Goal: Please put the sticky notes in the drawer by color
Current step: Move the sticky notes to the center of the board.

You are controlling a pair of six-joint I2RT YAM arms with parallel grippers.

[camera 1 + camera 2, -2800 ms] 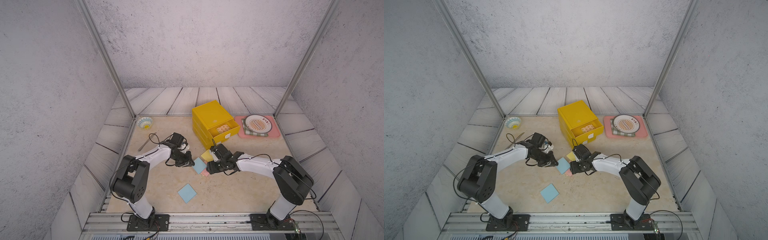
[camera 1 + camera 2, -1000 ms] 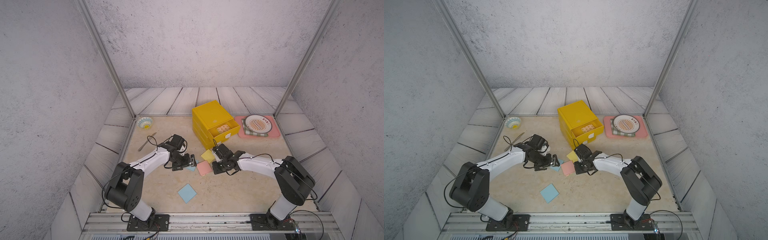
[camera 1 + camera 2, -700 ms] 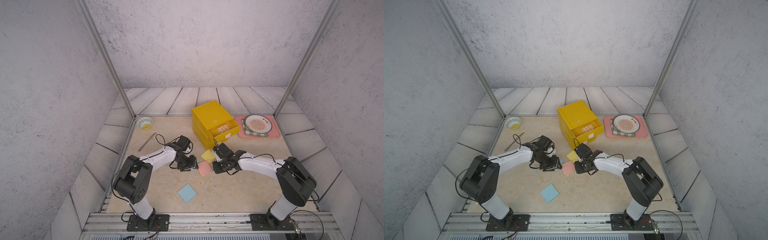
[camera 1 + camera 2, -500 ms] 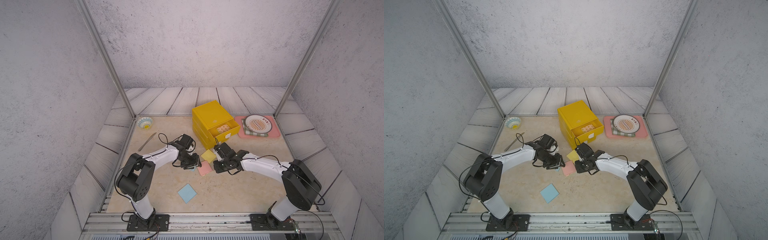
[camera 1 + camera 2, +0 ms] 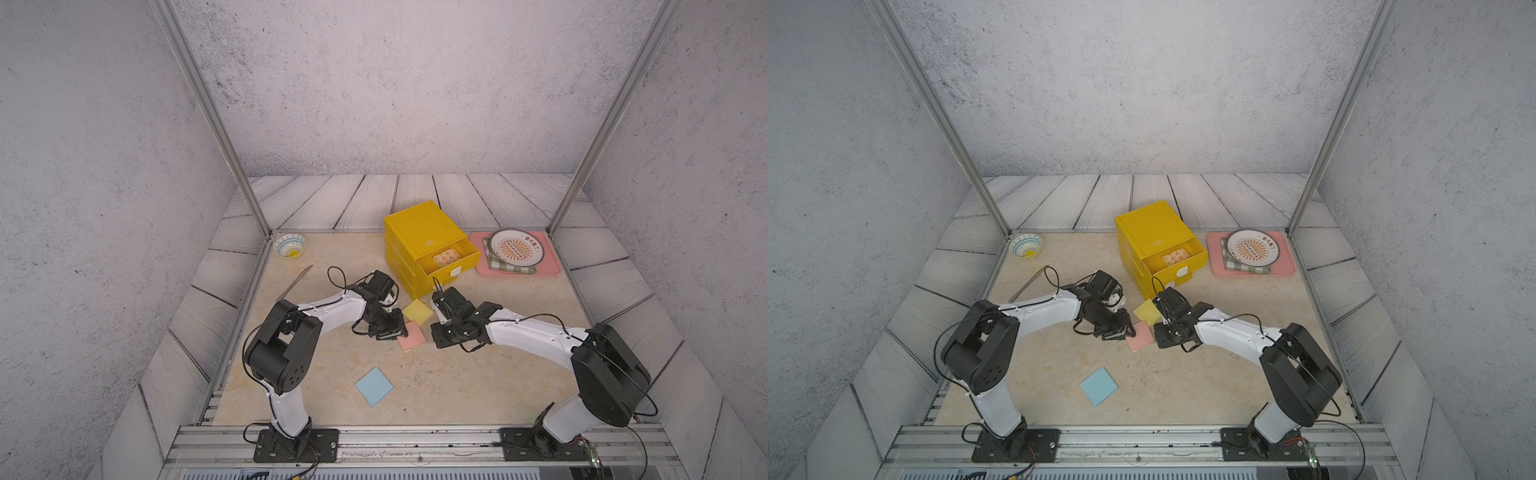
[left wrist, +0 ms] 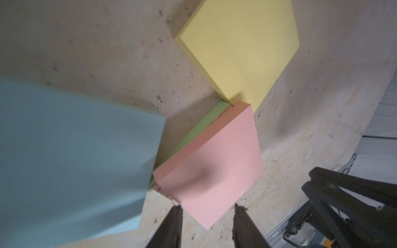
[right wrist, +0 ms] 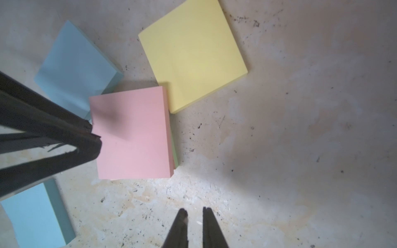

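While the drawer (image 5: 419, 232) stood at the far side with its top tray open, all five sticky notes (image 7: 193, 55) lay unsorted on the table (image 5: 478, 374) nearer, the left gripper (image 6: 207, 208) still open and closing over a corner of the pink note (image 6: 214, 163), the right gripper (image 7: 194, 211) barely parted and empty.

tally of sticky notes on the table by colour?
light blue notes: 2
yellow note: 1
pink note: 1
green note, mostly hidden under the pink one: 1
total: 5
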